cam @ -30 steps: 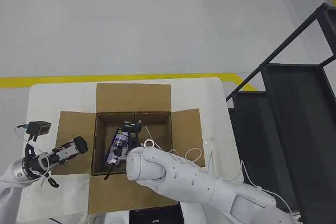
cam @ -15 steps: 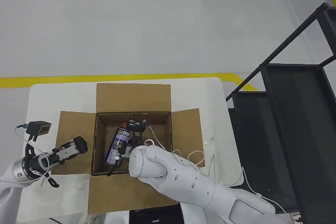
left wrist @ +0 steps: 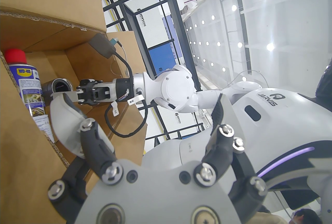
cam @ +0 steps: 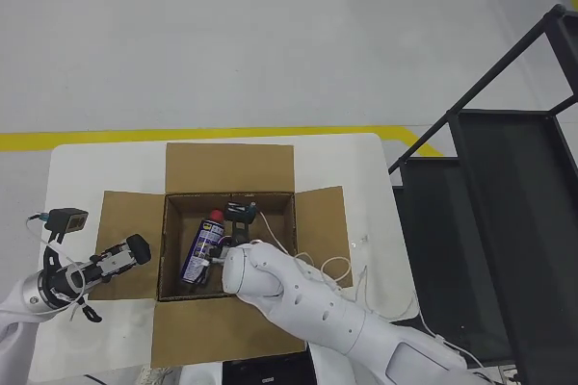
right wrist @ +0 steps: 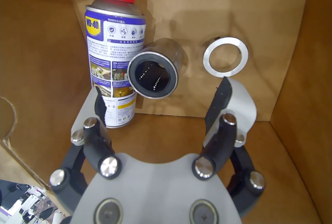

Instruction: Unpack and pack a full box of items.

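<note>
Item one, near the table's (cam: 87, 173) left edge: the left gripper (cam: 116, 258) (left wrist: 140, 105), fingers spread wide and holding nothing. It hangs over the outer end of the left flap of the box (cam: 135, 231).

Item two, at the middle of the table: the box itself, brown corrugated cardboard, with all four flaps folded outward and the well open to the top.

Item three, in the left half of the well: a spray can (cam: 200, 252) (right wrist: 114, 54) (left wrist: 26, 85). We note a blue and white printed body, a bare metal shoulder and a red cap. It lies lengthways, with the cap toward the wall on the table's far side.

Item four, just beside the can toward the centre: a short metal sleeve (right wrist: 155, 72) (left wrist: 55, 86). It has a polished shell and a dark bore with rows of small bright points. It seems to touch the can, though we cannot tell for sure.

Item five, right of the sleeve and apart from it: a flat silver ring (right wrist: 225, 56) lying on the cardboard floor.

Item six, inside the well over the sleeve: the right gripper (right wrist: 162, 91) (cam: 233, 231) (left wrist: 83, 92), released, its fingers apart and gripping nothing. One finger stands in front of the can's lower end, the other just short of the ring. Its white arm covers the near right part of the box.

Item seven, past the table's right edge: a black metal rack (cam: 501, 192).
</note>
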You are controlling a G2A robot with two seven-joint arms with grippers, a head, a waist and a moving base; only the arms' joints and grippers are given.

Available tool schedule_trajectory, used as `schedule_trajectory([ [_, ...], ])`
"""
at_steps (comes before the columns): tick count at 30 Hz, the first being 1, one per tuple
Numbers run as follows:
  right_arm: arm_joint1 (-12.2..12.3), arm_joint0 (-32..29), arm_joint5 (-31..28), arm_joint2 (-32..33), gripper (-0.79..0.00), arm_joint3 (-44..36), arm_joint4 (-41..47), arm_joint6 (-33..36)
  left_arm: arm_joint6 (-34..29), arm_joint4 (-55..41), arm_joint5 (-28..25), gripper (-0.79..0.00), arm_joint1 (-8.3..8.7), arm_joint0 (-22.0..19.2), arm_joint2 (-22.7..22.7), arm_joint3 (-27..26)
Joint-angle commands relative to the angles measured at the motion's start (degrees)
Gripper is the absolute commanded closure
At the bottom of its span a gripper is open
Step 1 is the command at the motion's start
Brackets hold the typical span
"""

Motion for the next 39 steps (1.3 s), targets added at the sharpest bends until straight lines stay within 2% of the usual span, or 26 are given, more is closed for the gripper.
schedule_trajectory([
  [1, -0.5, 0.3, 0.0, 0.2, -0.683, 0.8, -0.4, 0.3, 0.0, 0.0, 0.0, -0.785, 0.0, 0.0, 0.0, 0.0],
  [8, -2.5, 0.2, 0.0, 1.7, -0.579, 3.2, -2.6, 1.1, 0.0, 0.0, 0.0, -0.785, 0.0, 0.0, 0.0, 0.0],
  [22, -4.9, -0.8, 0.0, 3.8, -0.566, 5.0, -7.7, 3.8, 0.0, 0.0, 0.0, -0.785, 0.0, 0.0, 0.0, 0.0],
  [26, -5.7, -0.3, 0.0, 4.2, -0.533, 6.2, -8.4, 4.4, 0.0, 0.0, 0.0, -0.785, 0.0, 0.0, 0.0, 0.0],
  [30, -6.5, 0.0, 0.0, 4.6, -0.397, 7.6, -9.2, 4.8, 0.0, 0.0, 0.0, -0.785, 0.0, 0.0, 0.0, 0.0],
  [34, -7.3, 0.3, 0.0, 4.9, -0.336, 8.8, -9.9, 5.1, 0.0, 0.0, 0.0, -0.785, 0.0, 0.0, 0.0, 0.0],
  [39, -8.1, 0.4, 0.0, 5.4, -0.102, 9.6, -11.1, 5.4, 0.0, 0.0, 0.0, -0.785, 0.0, 0.0, 0.0, 0.0],
])
